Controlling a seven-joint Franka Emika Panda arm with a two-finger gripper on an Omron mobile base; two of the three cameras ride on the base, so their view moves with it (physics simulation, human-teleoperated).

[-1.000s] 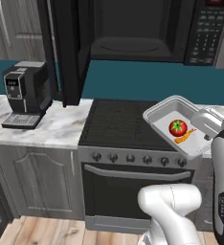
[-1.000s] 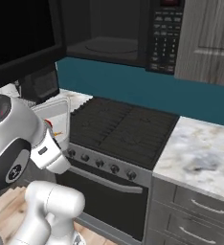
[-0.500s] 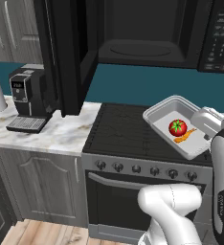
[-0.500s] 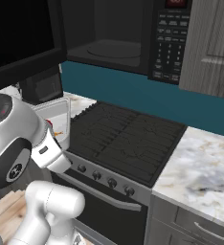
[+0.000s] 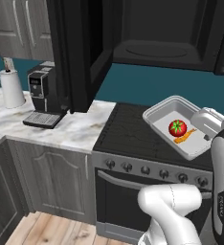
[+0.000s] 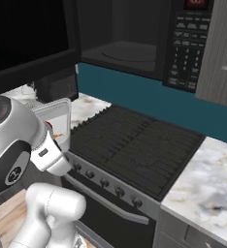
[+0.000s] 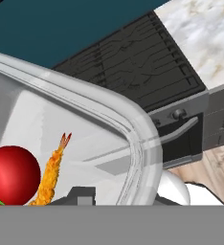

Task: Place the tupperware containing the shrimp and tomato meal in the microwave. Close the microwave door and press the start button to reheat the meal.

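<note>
Both base views have shifted since a second ago: the base has driven, so the coffee machine (image 5: 43,98) and stove (image 5: 152,139) sit further right in the left base view, a paper towel roll (image 5: 12,88) has come into frame at left, and the microwave (image 5: 166,33) cavity looms larger and closer. The tub (image 5: 181,125) keeps the same spot against the arm, raised above the stove's right side, tilted. Tomato (image 5: 177,128) and shrimp (image 5: 185,137) lie inside as before, touching or nearly so.

The gripper (image 5: 207,125) is at the tub's right rim, jaws narrowed on that rim; the tub hangs off the stove, so it is gripped. Fingertips themselves are hard to make out in the hand view, lost under the rim at bottom.

Microwave door (image 5: 80,48) stands open at left, top cut off by the frame. In the right base view the tub (image 6: 55,116) is mostly hidden behind the arm; keypad (image 6: 186,48) is legible only as rows of buttons. Hand view cuts off the tomato (image 7: 11,176) at the left edge.
</note>
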